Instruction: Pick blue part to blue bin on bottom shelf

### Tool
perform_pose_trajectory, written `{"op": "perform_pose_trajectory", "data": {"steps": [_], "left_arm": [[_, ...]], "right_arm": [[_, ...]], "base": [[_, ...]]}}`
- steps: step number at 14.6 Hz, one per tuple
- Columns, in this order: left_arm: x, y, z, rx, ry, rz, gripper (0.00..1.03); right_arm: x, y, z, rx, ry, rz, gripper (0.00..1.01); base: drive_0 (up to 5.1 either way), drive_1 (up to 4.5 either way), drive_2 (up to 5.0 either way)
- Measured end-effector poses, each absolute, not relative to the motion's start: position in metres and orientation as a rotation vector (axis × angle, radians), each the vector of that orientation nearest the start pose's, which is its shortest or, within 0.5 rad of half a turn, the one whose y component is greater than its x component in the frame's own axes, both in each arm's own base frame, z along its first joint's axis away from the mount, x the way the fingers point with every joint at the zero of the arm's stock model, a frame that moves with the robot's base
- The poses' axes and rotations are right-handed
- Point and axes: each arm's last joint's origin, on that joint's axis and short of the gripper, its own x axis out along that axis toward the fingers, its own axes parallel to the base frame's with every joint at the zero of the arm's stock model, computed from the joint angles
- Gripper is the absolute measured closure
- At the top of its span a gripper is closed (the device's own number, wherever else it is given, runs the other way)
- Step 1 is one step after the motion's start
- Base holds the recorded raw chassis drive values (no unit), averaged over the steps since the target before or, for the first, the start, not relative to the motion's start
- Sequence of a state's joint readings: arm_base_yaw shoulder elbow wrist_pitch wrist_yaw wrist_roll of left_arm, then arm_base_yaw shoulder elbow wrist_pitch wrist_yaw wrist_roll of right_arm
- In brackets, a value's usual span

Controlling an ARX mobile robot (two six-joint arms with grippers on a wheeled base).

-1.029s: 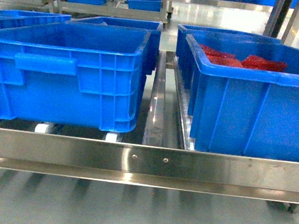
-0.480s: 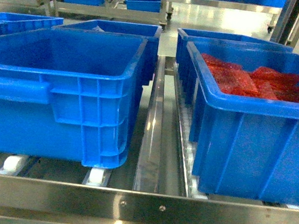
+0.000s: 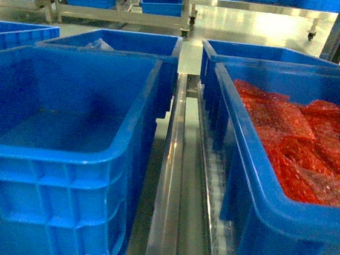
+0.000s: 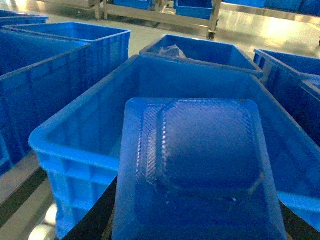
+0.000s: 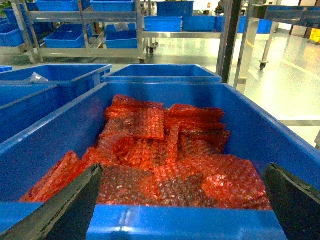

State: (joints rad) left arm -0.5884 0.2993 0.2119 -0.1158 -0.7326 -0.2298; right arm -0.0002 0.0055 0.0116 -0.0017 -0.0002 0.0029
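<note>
- Blue part (image 4: 200,170): held in the left claw (image 4: 195,227), hanging in front of the empty blue bin (image 3: 55,121) at 9 o'clock on the bottom shelf (image 3: 169,182).
- Right claw (image 5: 185,200): spread, empty, in front of the bin of red bubble wrap (image 5: 165,155) at 3 o'clock.
- Risk: early release could land the part on the near rim, tipping it outside.

The blue part (image 4: 200,165) showed a smooth, glossy blue surface. Beyond it, the blue bin (image 4: 100,115) was plain saturated blue inside. Right of that bin, red bubble-patterned bags (image 3: 302,141) filled another blue bin (image 3: 244,172); between them ran a brushed silver rail (image 3: 169,182).
</note>
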Motion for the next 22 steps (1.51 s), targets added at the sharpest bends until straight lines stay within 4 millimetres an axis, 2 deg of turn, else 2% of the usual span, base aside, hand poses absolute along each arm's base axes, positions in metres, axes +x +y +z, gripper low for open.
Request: {"op": "perform_pose_trajectory", "data": {"steps": [3,16,22], "left_arm": [[0.0977,-0.0419,0.202,-0.106,0.141,0.161,0.6],[0.0978,-0.042,0.2018,-0.105,0.143,0.16,0.6],[0.0978,-0.042,0.2018,-0.105,0.143,0.16,0.6]], "right_arm": [[0.0973,0.0,0.1666,0.003,-0.002,0.0,0.03],[0.0973,0.0,0.1665,0.003,-0.001,0.0,0.03],[0.0973,0.0,0.1667,0.003,-0.001,0.0,0.03]], "base": [[0.0,4.05,-4.1],[-0.1,2.11,-2.3],[0.0,0.0,0.0]]}}
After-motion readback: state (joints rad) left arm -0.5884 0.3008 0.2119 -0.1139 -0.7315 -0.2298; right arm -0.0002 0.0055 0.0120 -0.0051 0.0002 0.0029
